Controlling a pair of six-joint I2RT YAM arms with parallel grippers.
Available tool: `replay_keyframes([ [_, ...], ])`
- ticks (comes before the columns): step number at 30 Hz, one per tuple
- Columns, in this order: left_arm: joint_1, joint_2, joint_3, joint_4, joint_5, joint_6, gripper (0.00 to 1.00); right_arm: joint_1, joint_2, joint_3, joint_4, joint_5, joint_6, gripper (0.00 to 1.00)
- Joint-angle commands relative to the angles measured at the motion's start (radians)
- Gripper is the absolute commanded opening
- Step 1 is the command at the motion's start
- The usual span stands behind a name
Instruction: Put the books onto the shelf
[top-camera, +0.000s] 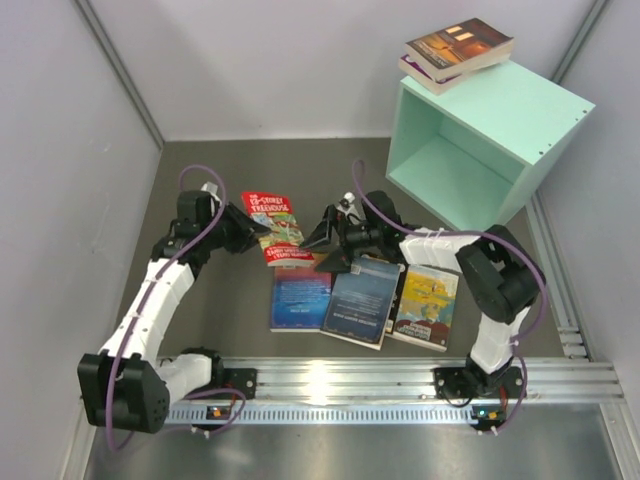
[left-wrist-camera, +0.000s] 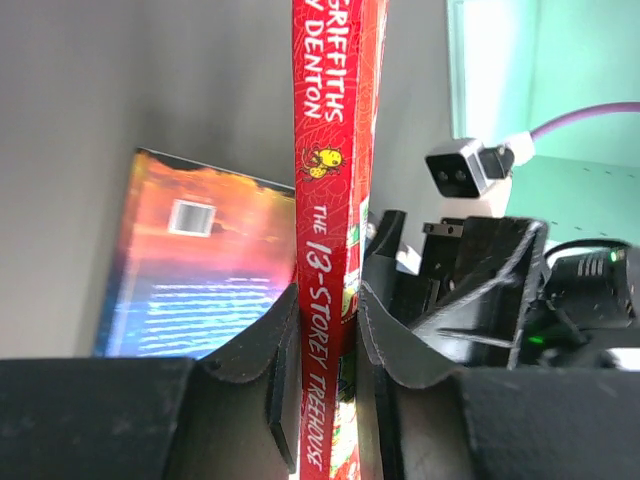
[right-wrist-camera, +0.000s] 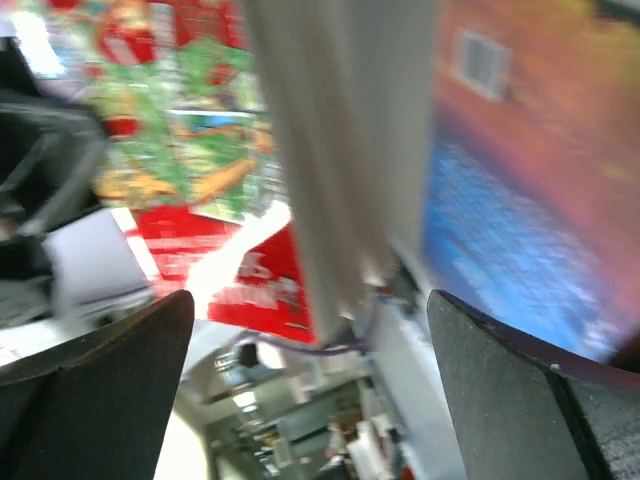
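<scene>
Left gripper (top-camera: 258, 240) drawn in to a narrow pinch on the red book (top-camera: 275, 222), clamped at its spine edge. Same grip close up from the left wrist: black fingers (left-wrist-camera: 285, 330) pressed flat to either side of the red spine, white lettering running down between them (a cartoon title, with a small yellow figure above it). Cover turned up toward the overhead camera, lower end near the top edge of the blue-orange book (top-camera: 302, 295). Whether lifted clear of the table (top-camera: 290, 165) or resting on it: impossible to tell.

Right gripper (top-camera: 325, 247) spread wide at the opposite side of the red book, closed on nothing. From the right wrist (a badly blurred picture): white page edges standing between the two spread fingers (right-wrist-camera: 130, 380), red and green cover art to the left, blue-orange cover to the right. Contact between fingers and pages not clear enough to judge.

Lying flat on the table in a row just beyond the arms' bases: blue-orange book on the left, dark blue book (top-camera: 362, 298) in the middle, yellow book (top-camera: 428, 305) on the right, neighbouring edges touching or overlapping.

Shelf (top-camera: 500, 150) at the far right of the table, well apart from both grippers, open face turned toward the overhead camera. On its top, at the far left corner: brown book (top-camera: 462, 42) stacked on purple book (top-camera: 428, 72), slightly askew.
</scene>
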Motion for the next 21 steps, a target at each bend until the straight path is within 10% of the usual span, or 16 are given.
replay_keyframes([
  [1,0.002,-0.005,0.030,0.167,0.101,-0.069,0.00,-0.012,0.010,-0.057,0.769,-0.062,0.538,1.00],
  [4,0.003,0.000,0.023,0.221,0.144,-0.107,0.00,-0.012,0.091,-0.057,1.037,-0.021,0.731,1.00],
  [11,0.005,-0.025,0.027,0.276,0.172,-0.161,0.00,-0.007,0.102,0.000,0.894,-0.068,0.629,1.00],
  [21,0.008,0.021,0.246,0.115,0.163,-0.069,0.00,-0.101,0.001,0.093,0.055,-0.118,0.032,1.00],
])
